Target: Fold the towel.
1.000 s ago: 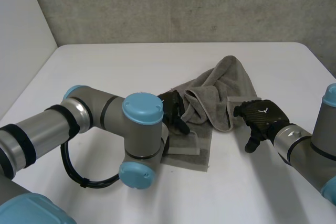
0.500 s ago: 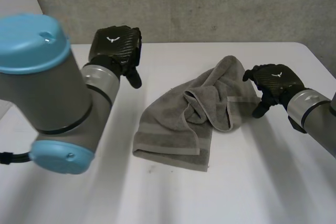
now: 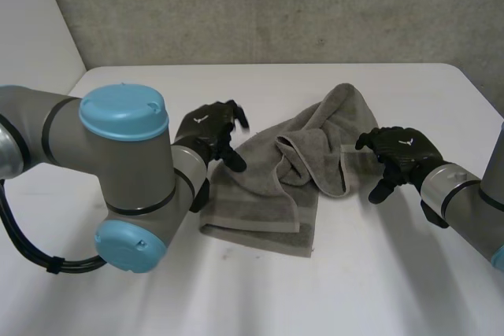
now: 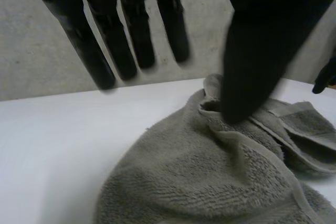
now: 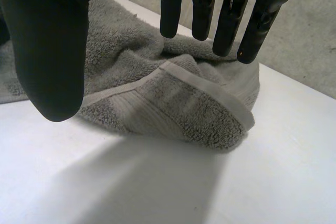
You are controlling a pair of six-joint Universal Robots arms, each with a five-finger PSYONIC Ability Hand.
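Your crumpled grey towel [image 3: 272,186] lies mid-table [image 3: 354,273], your left hand [image 3: 206,127] hovers by its left edge, fingers straight and spread, holding nothing, your right hand [image 3: 400,151] hovers over its right corner, likewise spread and empty.

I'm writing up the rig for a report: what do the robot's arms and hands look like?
The left arm and right arm are thick grey tubes with round joints under light-blue caps. The left hand and right hand are black, with slim fingers, a broad thumb and a small white mark on the back.
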